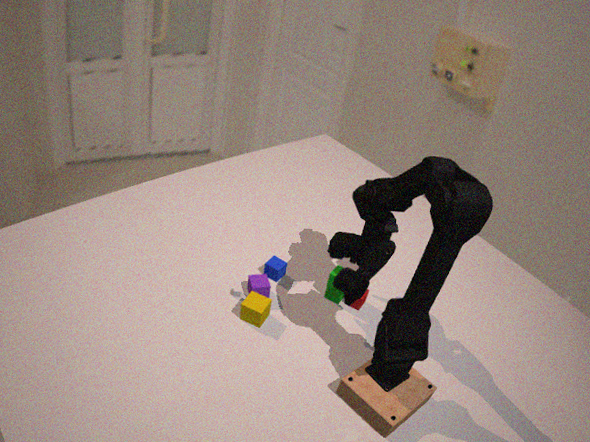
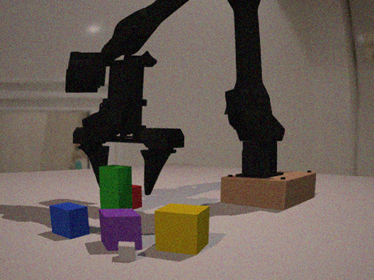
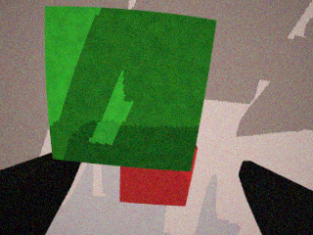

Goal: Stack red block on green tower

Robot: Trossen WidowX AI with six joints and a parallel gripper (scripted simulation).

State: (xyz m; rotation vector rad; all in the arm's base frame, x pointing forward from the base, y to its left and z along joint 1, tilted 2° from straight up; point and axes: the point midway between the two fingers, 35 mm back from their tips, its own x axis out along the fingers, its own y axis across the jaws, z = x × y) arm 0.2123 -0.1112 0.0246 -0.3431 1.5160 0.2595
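Note:
The green tower (image 1: 334, 285) (image 2: 115, 187) (image 3: 132, 88) stands upright on the table. The red block (image 1: 358, 299) (image 2: 136, 197) (image 3: 154, 186) sits on the table close beside it, on the side toward the arm's base, and is partly hidden by the gripper in the top view and by the tower in the other two views. My gripper (image 2: 123, 190) (image 3: 162, 162) is open and empty, pointing down. Its fingers are spread wide, low over the red block beside the tower, with the red block between them in the wrist view. One fingertip is hidden behind the tower in the exterior view.
A blue block (image 1: 275, 268) (image 2: 69, 220), a purple block (image 1: 258, 284) (image 2: 120, 227) and a yellow block (image 1: 255, 309) (image 2: 179, 229) stand in front of the tower in the exterior view. A small pale block (image 2: 127, 251) is by the purple one. The arm's wooden base (image 1: 385, 400) (image 2: 252, 195) stands behind.

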